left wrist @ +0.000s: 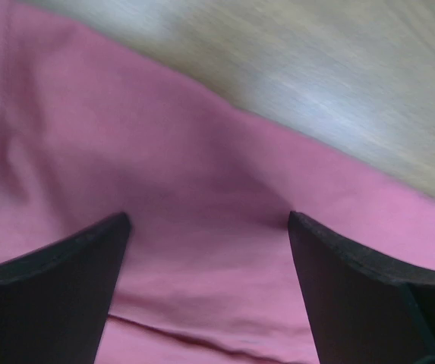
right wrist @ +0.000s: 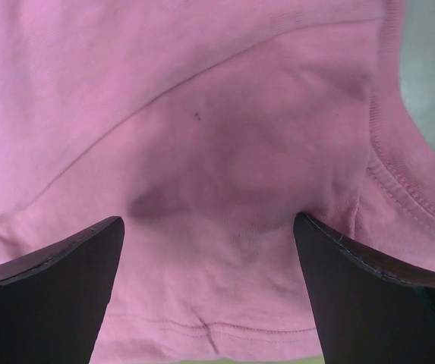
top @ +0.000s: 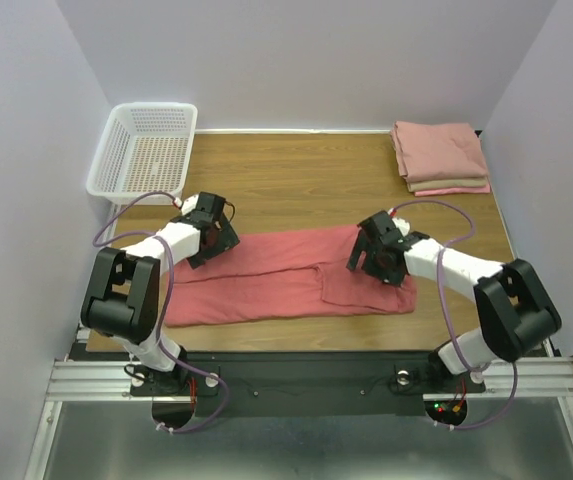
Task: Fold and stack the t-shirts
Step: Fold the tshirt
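A coral-red t-shirt [top: 276,275] lies folded lengthwise into a long strip across the near part of the wooden table [top: 296,180]. Over its far left corner my left gripper [top: 213,236] hangs open, and in the left wrist view the cloth [left wrist: 202,197] fills the gap between the fingers [left wrist: 65,288]. My right gripper [top: 374,252] stands open over the strip's right end, low on the cloth [right wrist: 217,152], with a collar seam [right wrist: 399,182] to its right. A stack of folded t-shirts [top: 441,155], salmon-pink and beige, sits at the far right corner.
A white plastic lattice basket [top: 146,150] stands at the far left corner, partly over the table's edge. Grey walls close in on both sides and at the back. Bare wood lies between the basket and the stack.
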Robot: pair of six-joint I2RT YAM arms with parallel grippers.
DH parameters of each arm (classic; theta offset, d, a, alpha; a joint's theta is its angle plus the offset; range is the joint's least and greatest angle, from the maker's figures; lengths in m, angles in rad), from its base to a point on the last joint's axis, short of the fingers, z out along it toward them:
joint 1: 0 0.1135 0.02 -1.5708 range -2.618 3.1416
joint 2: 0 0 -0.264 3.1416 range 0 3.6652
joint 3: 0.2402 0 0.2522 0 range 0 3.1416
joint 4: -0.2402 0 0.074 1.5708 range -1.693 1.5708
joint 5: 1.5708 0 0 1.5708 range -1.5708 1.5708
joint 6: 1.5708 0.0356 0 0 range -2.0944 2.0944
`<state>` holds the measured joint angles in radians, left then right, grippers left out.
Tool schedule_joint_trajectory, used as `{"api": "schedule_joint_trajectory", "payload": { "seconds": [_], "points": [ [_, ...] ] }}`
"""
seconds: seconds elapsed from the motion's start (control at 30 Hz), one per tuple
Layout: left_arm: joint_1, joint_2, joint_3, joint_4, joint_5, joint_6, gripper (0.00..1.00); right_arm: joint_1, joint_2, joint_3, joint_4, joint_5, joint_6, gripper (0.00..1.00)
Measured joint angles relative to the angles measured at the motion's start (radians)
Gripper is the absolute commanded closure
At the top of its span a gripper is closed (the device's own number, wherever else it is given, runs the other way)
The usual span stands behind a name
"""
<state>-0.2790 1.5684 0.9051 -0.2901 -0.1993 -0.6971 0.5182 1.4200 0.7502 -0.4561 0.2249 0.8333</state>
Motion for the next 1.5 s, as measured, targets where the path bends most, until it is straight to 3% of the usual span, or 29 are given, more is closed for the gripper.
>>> {"api": "schedule_joint_trajectory", "payload": {
  "seconds": [0.2,0.47,0.77,1.03,1.13,1.3,1.5],
  "points": [
    [-0.029,-0.035,-0.095,0.095,-0.016,-0.032,0.02,-0.075,0.195,0.179,-0.008,0.037,-0.066,0.0],
    [-0.197,-0.194,-0.309,0.288,0.028,-0.244,0.02,-0.128,0.578,0.625,0.024,0.036,-0.32,0.0],
    [-0.51,-0.151,-0.324,0.426,0.156,-0.539,0.02,-0.176,1.013,1.252,0.187,-0.326,-0.558,0.0],
    [-0.703,-0.097,-0.281,0.421,0.237,-0.718,0.02,-0.178,1.356,1.758,0.249,-0.539,-0.507,0.0],
    [-0.738,-0.083,-0.265,0.406,0.24,-0.758,0.02,-0.179,1.407,1.822,0.277,-0.586,-0.468,0.0],
    [-0.758,-0.085,-0.242,0.354,0.227,-0.778,0.02,-0.186,1.393,1.784,0.312,-0.6,-0.448,0.0],
    [-0.821,-0.111,-0.126,0.086,0.106,-0.741,0.02,-0.185,1.328,1.708,0.28,-0.629,-0.443,0.0]
  ]
}}
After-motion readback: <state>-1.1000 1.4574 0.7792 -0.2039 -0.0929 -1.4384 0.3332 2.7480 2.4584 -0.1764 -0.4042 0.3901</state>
